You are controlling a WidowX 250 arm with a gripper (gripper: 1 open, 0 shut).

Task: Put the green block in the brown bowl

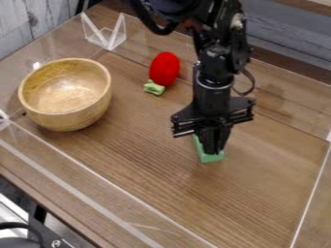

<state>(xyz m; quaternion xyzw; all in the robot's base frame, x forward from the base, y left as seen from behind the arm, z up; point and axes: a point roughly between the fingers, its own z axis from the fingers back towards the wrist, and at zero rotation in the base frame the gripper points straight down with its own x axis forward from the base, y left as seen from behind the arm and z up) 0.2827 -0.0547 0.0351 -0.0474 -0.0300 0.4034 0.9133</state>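
From above and in front, one close camera looks down at me, facing my gripper (212, 134) and the table (155, 179) around it.

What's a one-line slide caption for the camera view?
Gripper shut on the green block, right of the brown bowl.
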